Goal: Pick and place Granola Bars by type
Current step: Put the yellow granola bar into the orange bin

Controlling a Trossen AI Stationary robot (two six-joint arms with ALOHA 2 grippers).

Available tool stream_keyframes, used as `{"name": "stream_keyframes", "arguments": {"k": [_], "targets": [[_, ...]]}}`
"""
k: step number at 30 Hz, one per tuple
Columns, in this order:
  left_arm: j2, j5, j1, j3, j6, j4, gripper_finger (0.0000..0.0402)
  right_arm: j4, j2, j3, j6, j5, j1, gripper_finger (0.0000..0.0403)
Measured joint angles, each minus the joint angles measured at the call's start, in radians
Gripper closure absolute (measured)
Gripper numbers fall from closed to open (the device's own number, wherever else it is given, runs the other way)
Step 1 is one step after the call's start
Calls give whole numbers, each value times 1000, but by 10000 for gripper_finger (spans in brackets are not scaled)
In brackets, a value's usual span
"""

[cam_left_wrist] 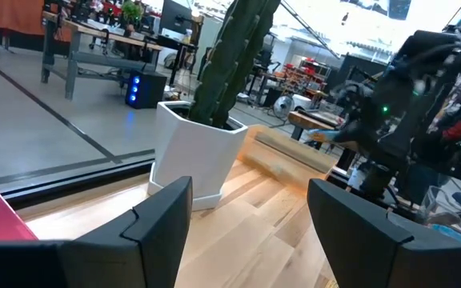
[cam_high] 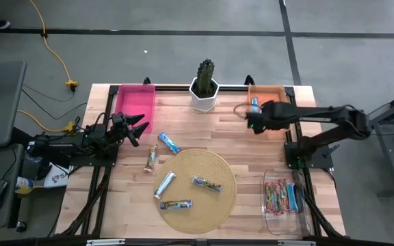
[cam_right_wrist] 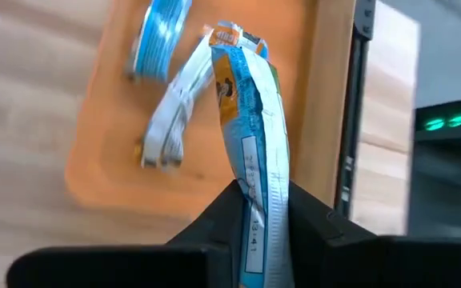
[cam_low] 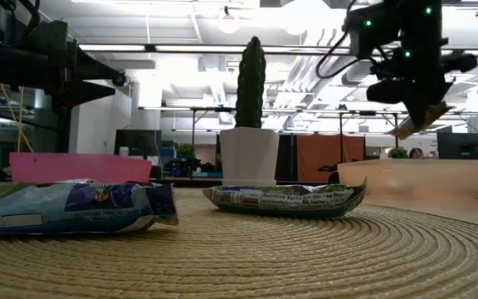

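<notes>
Right gripper (cam_high: 250,120) is hanging at the upper right of centre in the high view, at the left edge of the orange bin (cam_high: 273,91). Its fingers are pinching a blue-and-white granola bar (cam_right_wrist: 253,164) by one end; in the right wrist view the bar is sticking out from between the closed pads, over the orange bin floor. Two more blue-and-white bars (cam_right_wrist: 160,40) are lying in that bin, blurred.

Left gripper (cam_high: 137,128) is waiting at left of centre in the high view, beside the pink bin (cam_high: 136,102), fingers (cam_left_wrist: 157,210) spread wide with nothing between them, pointing toward the potted cactus (cam_high: 204,83).

Three granola bars are lying on the round woven mat (cam_high: 223,203) at lower centre: one (cam_high: 165,184) at its left edge, one (cam_high: 206,183) mid-mat, one (cam_high: 176,204) low on the mat. Two others are resting on bare wood above left of the mat, a blue one (cam_high: 169,142) and a tan one (cam_high: 150,158).

Clear bin (cam_high: 272,219) at lower right is holding pink/red bars (cam_high: 275,197) and a blue one.
</notes>
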Motion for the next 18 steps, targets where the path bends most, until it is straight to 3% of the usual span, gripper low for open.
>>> {"name": "stream_keyframes", "arguments": {"k": [7,12,18], "targets": [[0,0,0,0,0,0,156,289,-133,-130,-200,-77,-255,345],[0,0,0,0,0,0,156,481,-133,-203,-349,-185,-417,349],[0,0,0,0,0,0,156,680,-99,-250,-378,-279,-544,341]]}}
